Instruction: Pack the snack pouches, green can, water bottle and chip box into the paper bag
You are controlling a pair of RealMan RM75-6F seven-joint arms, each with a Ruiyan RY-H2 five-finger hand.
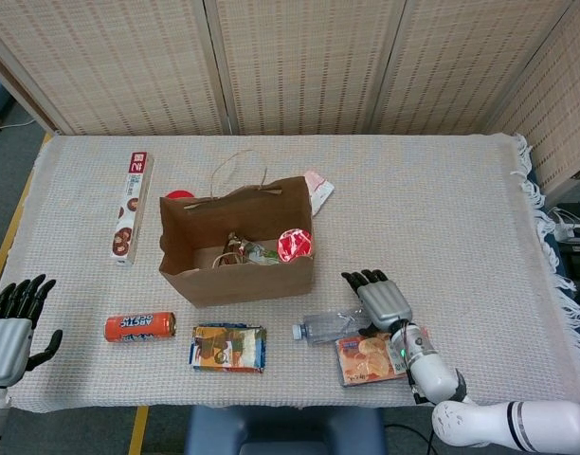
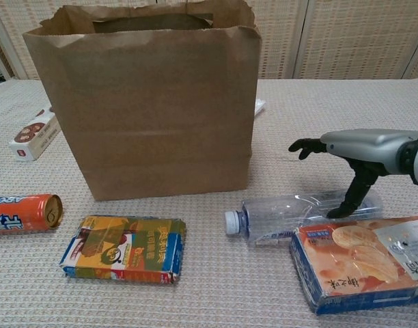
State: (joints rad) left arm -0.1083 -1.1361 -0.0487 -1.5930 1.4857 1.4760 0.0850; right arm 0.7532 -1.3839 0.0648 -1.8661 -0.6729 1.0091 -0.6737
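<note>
Reaching for the clear plastic water bottle (image 2: 304, 212) is the step we judge to be in hand. Our right hand (image 1: 383, 301) hovers palm-down over the bottle's far end, fingers spread forward and thumb pointing down toward the plastic; it grips nothing, though in the chest view we cannot tell whether the thumb tip touches the bottle. The bottle lies on its side on the woven cloth-covered table (image 1: 442, 209), white cap toward the brown paper bag (image 1: 238, 242), just beside the orange chip box with the biscuit picture (image 2: 363, 263). The bag stands upright and open, with a few items already inside.

Our left hand (image 1: 10, 327) rests open at the table's near left corner, holding nothing.

Next, we think, the right hand must lower, wrap its fingers around the bottle's body and close firmly, since the thin plastic may roll or crush.
</note>
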